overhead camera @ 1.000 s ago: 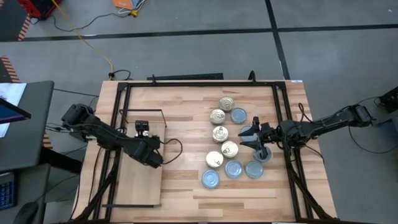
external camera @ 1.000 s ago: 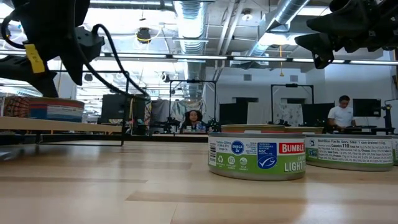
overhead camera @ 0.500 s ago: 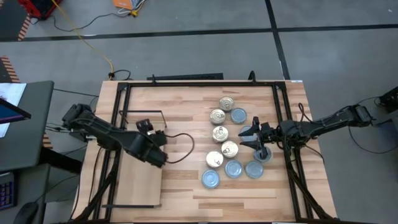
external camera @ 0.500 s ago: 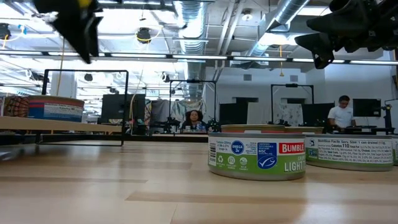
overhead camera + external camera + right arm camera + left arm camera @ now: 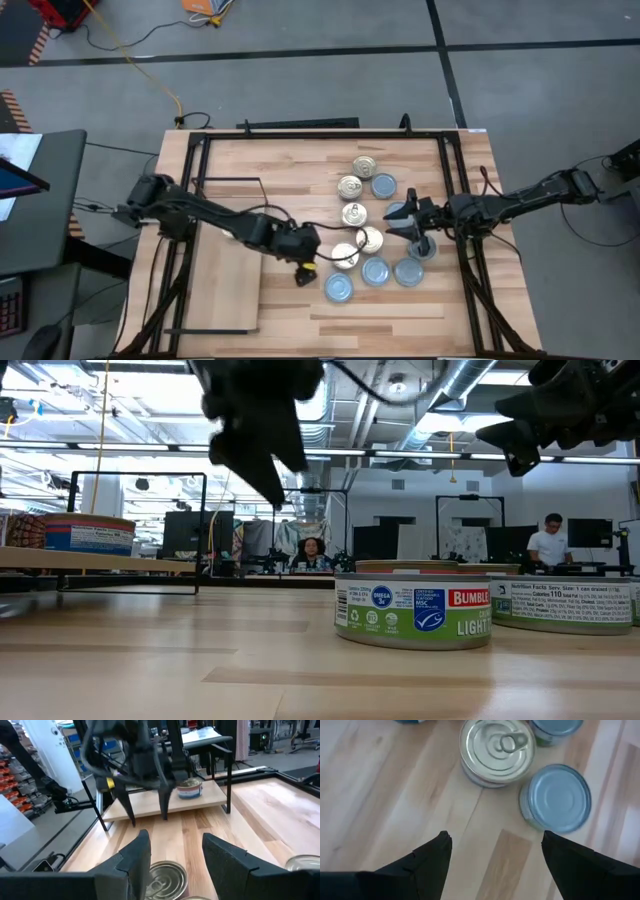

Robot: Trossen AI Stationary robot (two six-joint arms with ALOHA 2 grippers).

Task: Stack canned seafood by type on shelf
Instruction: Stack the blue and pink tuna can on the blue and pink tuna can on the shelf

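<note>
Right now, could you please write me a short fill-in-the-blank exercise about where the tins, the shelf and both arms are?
1. The left gripper hovers with jaws ____ above the tabletop.
2. Just ahead of it lie a gold-topped tin and a ____-topped tin.
3. The shelf carries ____ tin.
4. The right gripper holds ____.

Missing words: open; blue; one; nothing

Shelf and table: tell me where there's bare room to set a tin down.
The shelf is bare along most of its board; one tin sits near its wire-frame end. The tabletop strip between shelf and tin cluster is partly taken by the open left claw. The cluster is crowded, with the right claw over it.
</note>
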